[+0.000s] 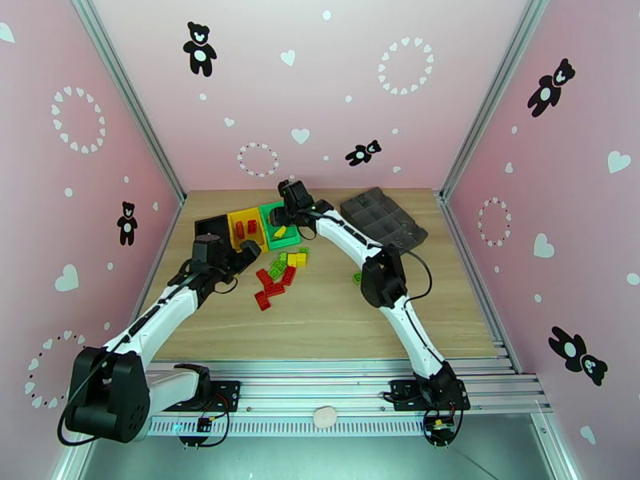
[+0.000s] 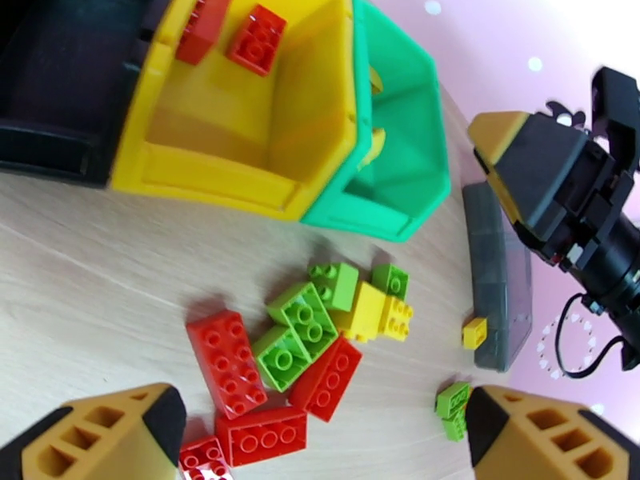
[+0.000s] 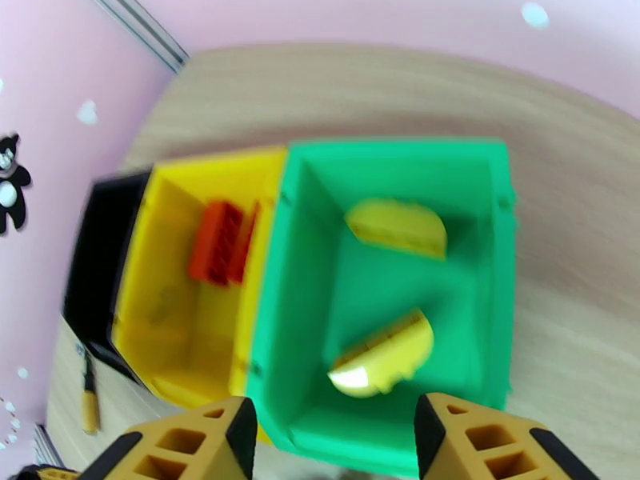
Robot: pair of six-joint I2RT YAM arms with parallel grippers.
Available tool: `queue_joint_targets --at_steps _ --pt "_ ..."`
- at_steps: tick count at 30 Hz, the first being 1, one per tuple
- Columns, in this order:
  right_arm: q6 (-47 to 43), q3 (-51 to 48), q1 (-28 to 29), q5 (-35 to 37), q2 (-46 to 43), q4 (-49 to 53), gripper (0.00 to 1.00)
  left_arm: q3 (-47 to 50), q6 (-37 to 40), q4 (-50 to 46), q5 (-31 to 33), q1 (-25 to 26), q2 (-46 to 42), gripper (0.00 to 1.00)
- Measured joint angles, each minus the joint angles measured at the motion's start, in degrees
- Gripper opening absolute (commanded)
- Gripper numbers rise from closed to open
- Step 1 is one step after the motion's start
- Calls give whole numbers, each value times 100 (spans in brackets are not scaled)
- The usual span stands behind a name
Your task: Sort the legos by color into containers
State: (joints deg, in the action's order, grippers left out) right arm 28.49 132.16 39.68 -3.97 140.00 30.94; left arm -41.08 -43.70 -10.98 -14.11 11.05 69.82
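Worktop (image 1: 336, 322): pale wood, across the middle of the top view.
Grey tray (image 1: 382, 216): divided into compartments, upper right of centre, apart from the bins.
Bins: black bin (image 3: 92, 258), yellow bin (image 3: 172, 314) and green bin (image 3: 300, 258), side by side across the right-wrist view.
Left hand (image 2: 324, 410): jaws wide apart, empty, above the loose pile.
Right hand (image 3: 332, 418): jaws parted, gripping nothing, over the green bin.
Legos (image 2: 308, 346): small studded bricks. Red, green and yellow ones lie loose below the bins. Two red sit in the yellow bin, two yellow in the green bin.
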Motion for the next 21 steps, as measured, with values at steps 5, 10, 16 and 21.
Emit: queue_joint_targets --at_steps 5,10,16,21 --pt "-188 -1906 -70 203 -1290 -214 56 0 39 -68 313 688 39 97" --pt "-212 -3630 -437 345 -2653 -570 57 0 37 -59 599 1259 262 97" --pt "-146 -5965 -1292 656 -4207 -927 62 -4 -31 7 796 1768 514 97" --pt "42 -7587 -1847 844 -5425 -968 68 -136 -98 133 861 2035 831 96"
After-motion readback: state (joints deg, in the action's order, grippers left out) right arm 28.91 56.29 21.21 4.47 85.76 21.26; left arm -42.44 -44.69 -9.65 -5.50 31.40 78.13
